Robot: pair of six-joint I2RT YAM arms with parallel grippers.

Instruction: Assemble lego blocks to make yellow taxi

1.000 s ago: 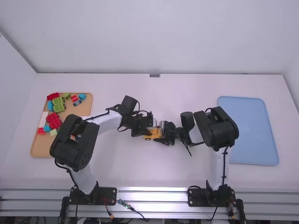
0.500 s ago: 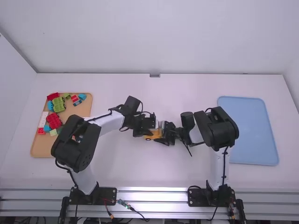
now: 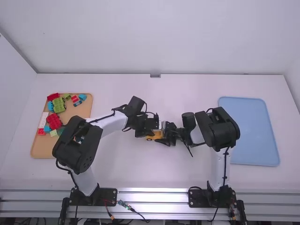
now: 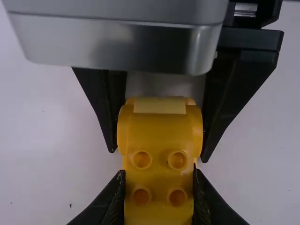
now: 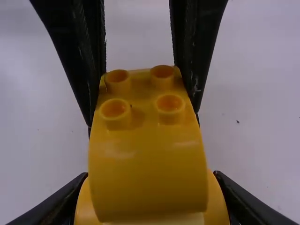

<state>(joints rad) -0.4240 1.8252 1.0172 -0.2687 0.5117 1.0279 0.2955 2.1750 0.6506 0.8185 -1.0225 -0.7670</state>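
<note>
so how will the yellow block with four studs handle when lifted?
Most likely stiff: the yellow block shows no bend where the left gripper pinches its sides. Its glossy, rounded face could be slippery, so I'd expect flat sides to grip better. Probably light too, judging by the hollow studs and what looks like molded plastic.

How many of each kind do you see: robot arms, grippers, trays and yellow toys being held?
Robot arms (left arm, right arm): 2
Grippers (left gripper, right gripper): 2
Trays (tan tray, blue tray): 2
Held yellow toy: 1
Total: 7
</note>
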